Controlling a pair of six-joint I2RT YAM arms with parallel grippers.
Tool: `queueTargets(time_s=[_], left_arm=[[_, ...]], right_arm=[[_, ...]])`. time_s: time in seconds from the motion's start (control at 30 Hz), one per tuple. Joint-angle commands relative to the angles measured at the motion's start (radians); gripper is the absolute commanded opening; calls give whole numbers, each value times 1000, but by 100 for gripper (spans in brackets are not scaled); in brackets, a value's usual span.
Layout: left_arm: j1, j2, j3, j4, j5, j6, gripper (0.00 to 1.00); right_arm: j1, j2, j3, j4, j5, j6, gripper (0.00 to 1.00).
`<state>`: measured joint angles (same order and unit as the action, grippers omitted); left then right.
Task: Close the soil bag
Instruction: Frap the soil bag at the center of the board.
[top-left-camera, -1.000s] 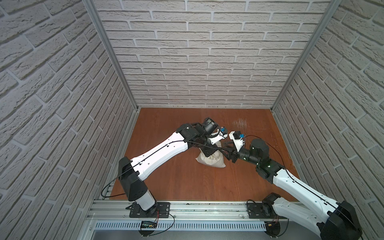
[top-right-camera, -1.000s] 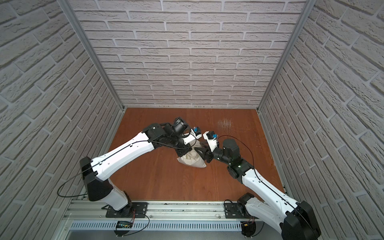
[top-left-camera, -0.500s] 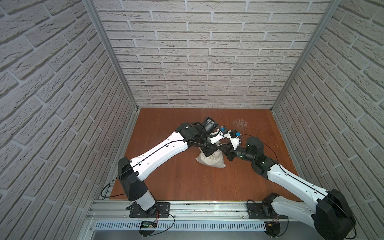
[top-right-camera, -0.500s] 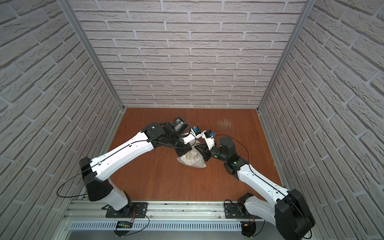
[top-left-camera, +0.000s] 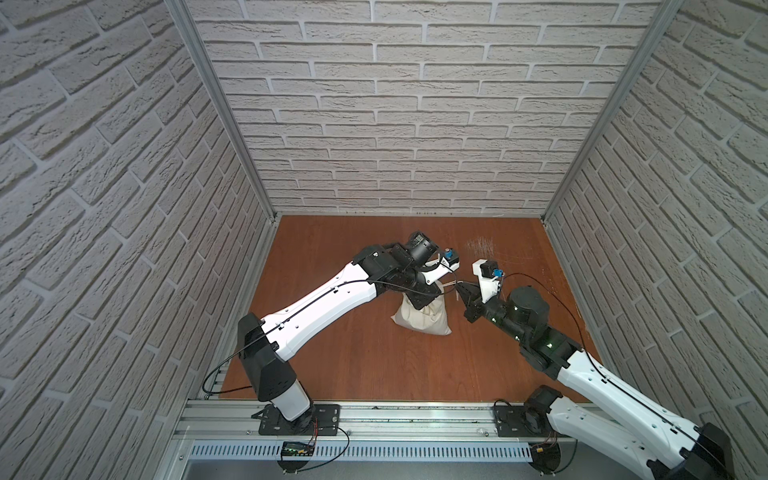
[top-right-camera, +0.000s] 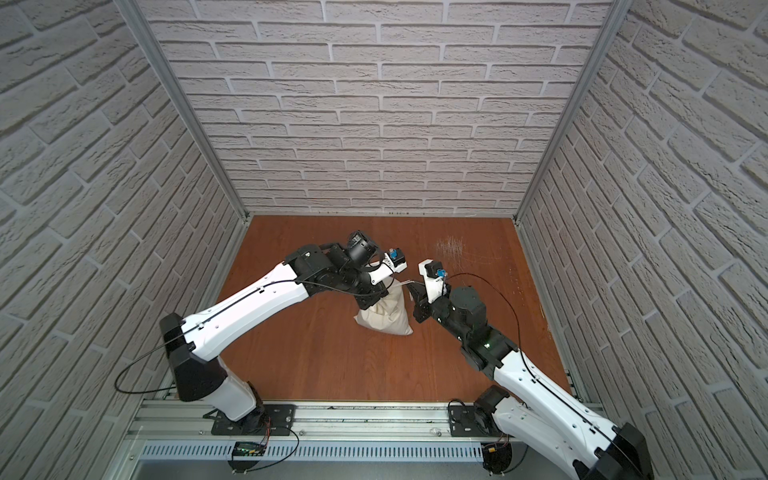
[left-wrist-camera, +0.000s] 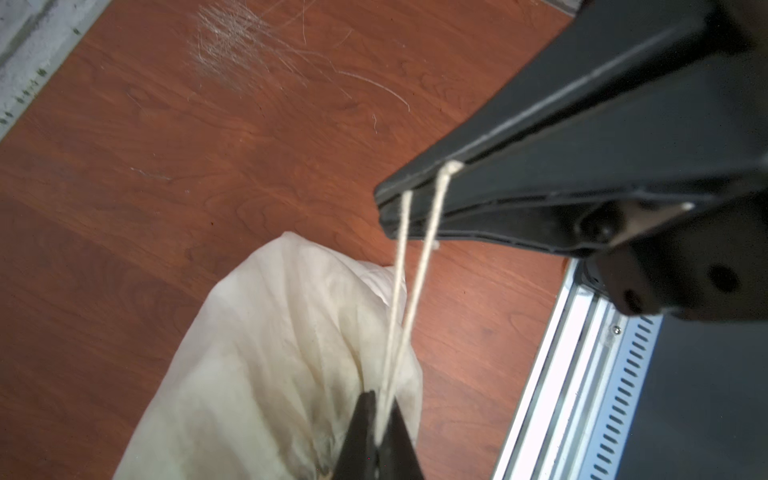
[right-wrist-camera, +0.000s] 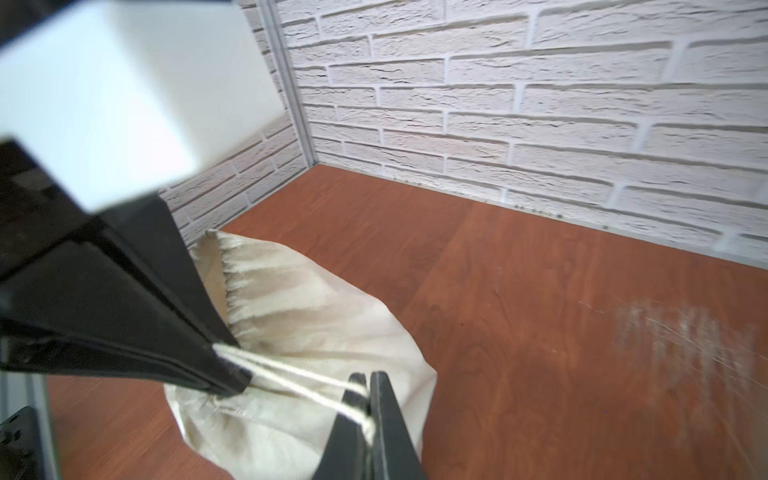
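Right wrist view: right claw pinches cord facing left claw.

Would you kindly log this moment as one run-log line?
left gripper: shut on cord by soil bag | right gripper: shut on cord | cord: taut between grippers

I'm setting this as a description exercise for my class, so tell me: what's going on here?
A robot is drawing a soil bag shut on the wooden table. The left gripper is shut at the bag's gathered mouth, where the cord comes out. The right gripper is shut on the cord's end, apart from the bag, so both strands run taut between the two. The mouth looks puckered; whether it is fully closed cannot be told.
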<state>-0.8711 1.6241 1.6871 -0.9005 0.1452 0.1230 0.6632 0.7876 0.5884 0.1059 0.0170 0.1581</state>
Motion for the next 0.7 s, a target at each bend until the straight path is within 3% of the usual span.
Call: queueTargets(time_s=[0.0,0.13,0.47,0.67], left_arm=[[1,6,18,-56,-67,4,6],[9,15,26,-16,-118,-19,6],[50,-47,23,37,-263,-149,7],[60,-104,-40,52,-250,-183,10]], right_arm=[[2,-82,60,-43,279,-23,3],[45,-77,167,-39,226,-67,3],[78,145,469,-104,192,-200,3],[78,260,636,-148,149,-235,3]])
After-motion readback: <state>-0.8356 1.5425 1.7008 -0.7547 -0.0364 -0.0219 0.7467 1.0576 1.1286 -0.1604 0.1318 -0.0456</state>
